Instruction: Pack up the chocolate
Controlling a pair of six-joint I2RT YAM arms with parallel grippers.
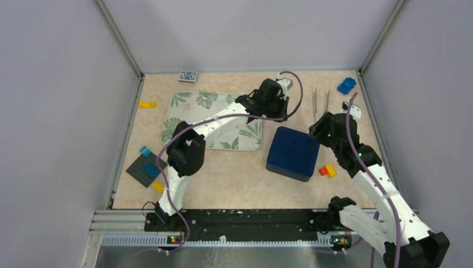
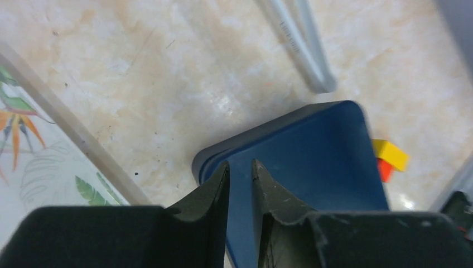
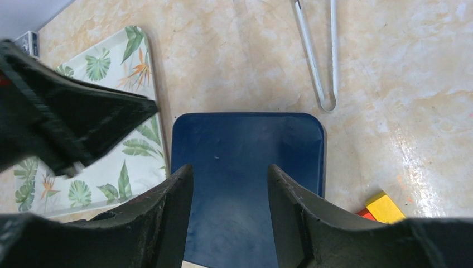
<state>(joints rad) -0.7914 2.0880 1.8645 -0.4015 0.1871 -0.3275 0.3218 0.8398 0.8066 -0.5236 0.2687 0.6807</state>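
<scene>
table (image 1: 240, 178): beige marbled top carrying a leaf-print tray (image 1: 189, 103), a blue box (image 1: 293, 153), metal tongs (image 2: 323, 85), toy blocks (image 1: 327, 170) and a dark gridded plate (image 1: 144, 167).
chocolate: not visible in any of the 3 views; whether any lies under the box lid cannot be told.
blue box: closed, lid on, rounded corners, just right of the tray and apart from it. A seam between lid and base shows at the corner in the left wrist view.
left gripper (image 2: 240, 164): over the box's far-left corner, next to the tray; jaws narrow, a slim gap, nothing in it.
right gripper (image 3: 230, 170): over the box with the lid showing between its jaws, which stand moderately apart; nothing held. Contact with the lid cannot be told.
step in hand (judged): getting the lid off so that pieces can be packed.
method advised: 1 gripper takes the lid rim above the seam at the corner; the other presses or braces the base. Lift straight up, because a tilted lid is likely to bind. Set the lid on bare table.
risk (judged): a pinch below the seam would lift the whole box; a sideways push could slide it into the toy blocks or the tray.
</scene>
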